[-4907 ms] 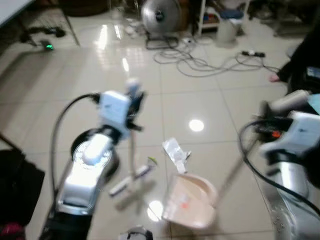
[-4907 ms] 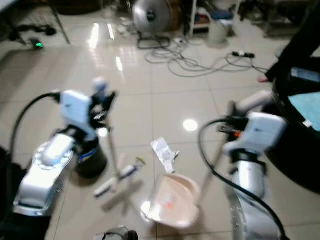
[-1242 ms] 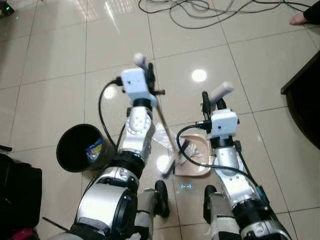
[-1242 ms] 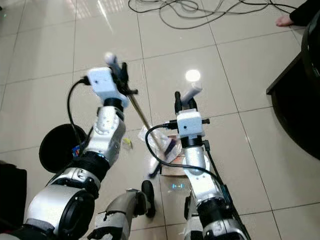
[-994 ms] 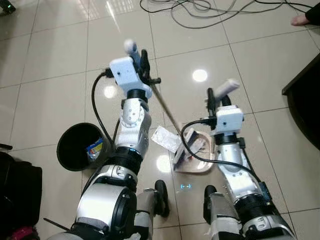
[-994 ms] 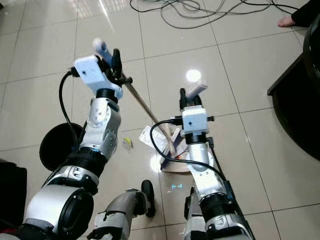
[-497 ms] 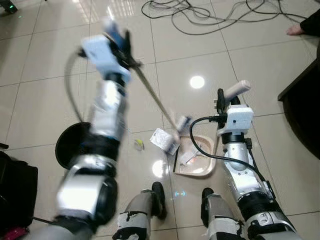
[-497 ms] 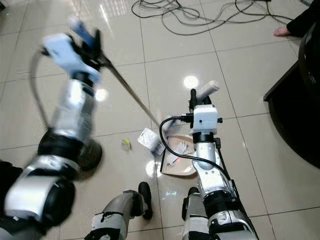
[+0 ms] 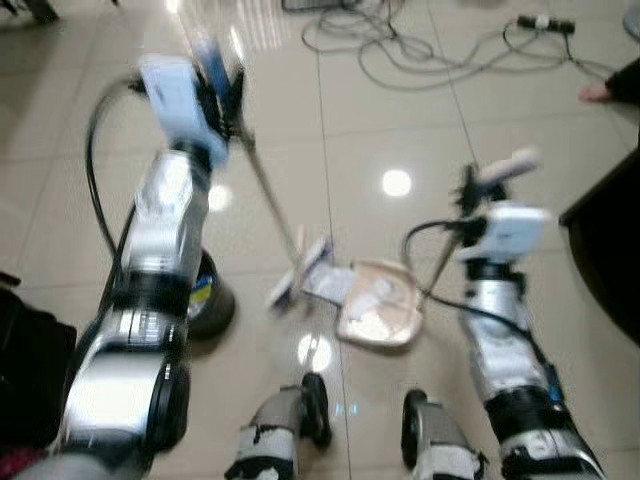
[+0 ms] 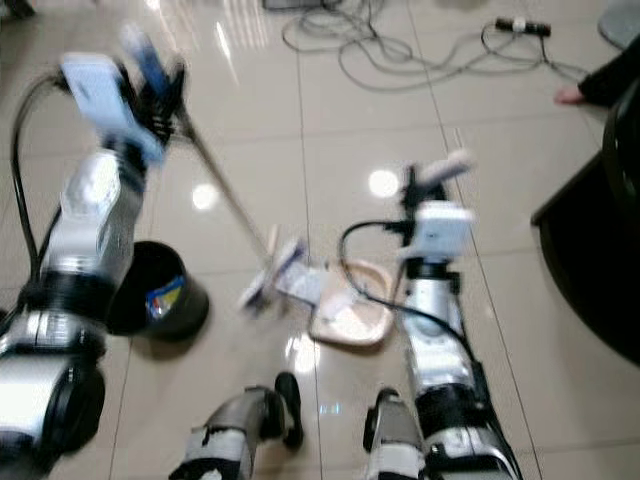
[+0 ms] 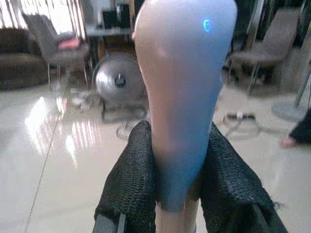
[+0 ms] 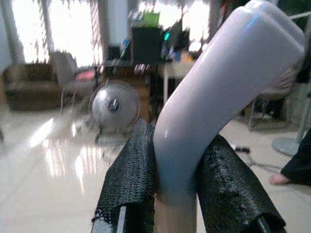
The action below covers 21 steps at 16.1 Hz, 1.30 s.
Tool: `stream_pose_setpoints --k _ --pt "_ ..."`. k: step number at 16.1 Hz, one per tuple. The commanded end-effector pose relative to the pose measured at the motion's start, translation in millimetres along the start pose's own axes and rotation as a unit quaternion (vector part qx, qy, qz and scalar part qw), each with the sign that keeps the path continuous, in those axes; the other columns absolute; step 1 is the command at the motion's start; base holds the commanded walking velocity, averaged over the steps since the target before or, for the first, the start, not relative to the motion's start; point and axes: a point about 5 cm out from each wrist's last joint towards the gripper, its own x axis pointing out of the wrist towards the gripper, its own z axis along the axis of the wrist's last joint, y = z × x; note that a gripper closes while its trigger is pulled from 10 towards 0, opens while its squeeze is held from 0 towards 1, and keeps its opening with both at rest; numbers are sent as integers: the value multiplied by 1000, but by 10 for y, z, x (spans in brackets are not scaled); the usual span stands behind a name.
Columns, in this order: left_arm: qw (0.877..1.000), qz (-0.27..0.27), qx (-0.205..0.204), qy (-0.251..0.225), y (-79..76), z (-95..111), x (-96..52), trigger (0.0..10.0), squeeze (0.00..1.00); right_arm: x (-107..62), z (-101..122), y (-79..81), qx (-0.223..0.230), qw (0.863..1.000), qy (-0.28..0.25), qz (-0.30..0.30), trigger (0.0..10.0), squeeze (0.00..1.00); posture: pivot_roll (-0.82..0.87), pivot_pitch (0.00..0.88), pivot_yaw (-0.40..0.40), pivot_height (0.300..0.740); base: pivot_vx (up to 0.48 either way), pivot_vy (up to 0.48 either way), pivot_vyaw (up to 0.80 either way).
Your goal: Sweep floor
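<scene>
**Broom and dustpan meet over litter on glossy tile**

Left gripper (image 11: 172,194) clamps its two black, woven-textured fingers (image 11: 131,187) around the smooth, rounded pale grip of a broom handle (image 11: 177,92), seen close up from the wrist. From the head camera, the silver left arm (image 9: 165,215) is raised and stretched forward, and the thin broom shaft (image 9: 268,195) runs diagonally down from it to the small broom head (image 9: 298,270), which rests on the floor just beside the dustpan (image 9: 380,312).

Right gripper (image 12: 170,194) is likewise closed, its black fingers (image 12: 223,179) squeezing the glossy, bent white handle of the dustpan (image 12: 218,92). The right arm (image 10: 430,300) stands nearly upright over the pan, a black cable looping beside it. The cream, scoop-shaped dustpan lies flat on the floor with crumpled pale paper scraps (image 9: 372,296) in it; a flat whitish wrapper (image 9: 325,283) sits at its mouth, between pan and broom head.

A round black waste bin (image 10: 155,290), holding a blue-and-yellow packet, stands near the left arm. Shiny beige floor tiles (image 9: 390,130) reflect ceiling lights, and tangled cables (image 9: 400,50) trail across them farther off. The head views are motion-blurred.
</scene>
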Motion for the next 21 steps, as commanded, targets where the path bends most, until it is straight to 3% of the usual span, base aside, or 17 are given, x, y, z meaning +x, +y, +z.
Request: stream_pose_setpoints --k 1,2,3,4,5,8,13,15,17,21 --pt "1000 -15 18 6 45 6 -133 10000 0 -5 150 -111 1 999 -31 -16 10000 0 90 131 86 740 0 0 0" --pt "1000 -18 18 14 47 -32 -186 10000 0 -12 174 -138 1 999 -34 -19 10000 0 83 129 83 740 0 0 0" --pt "998 -12 28 49 66 -174 -364 10000 0 -46 254 -235 -2 999 -40 -36 10000 0 48 107 84 740 0 0 0" --pt "998 -14 28 59 69 -205 -439 10000 0 -63 294 -265 -3 998 -42 -43 10000 0 34 98 86 740 0 0 0" --pt "996 -38 30 71 14 -260 -623 10000 0 -113 410 -356 -6 997 -50 -57 10000 0 1 69 95 740 0 0 0" --pt "994 -40 26 100 -85 -366 -837 10000 0 -283 539 -534 11 994 -40 -101 10000 0 -27 48 120 740 0 0 0" --pt "992 -22 32 124 -110 -411 -963 10000 0 -320 736 -587 42 991 -31 -120 10000 0 -39 21 113 740 0 0 0" --pt "990 -21 36 135 -107 -468 -1048 10000 0 -242 758 -479 84 992 7 -90 10000 0 -38 11 108 740 0 0 0" --pt "988 -27 50 142 -162 -503 -1084 10000 0 -140 825 -374 87 994 13 -62 10000 0 -49 5 106 740 0 0 0" --pt "986 -44 65 145 -280 -508 -1100 10000 0 -28 896 -366 97 993 40 -57 10000 0 -45 0 87 740 0 -160 0"
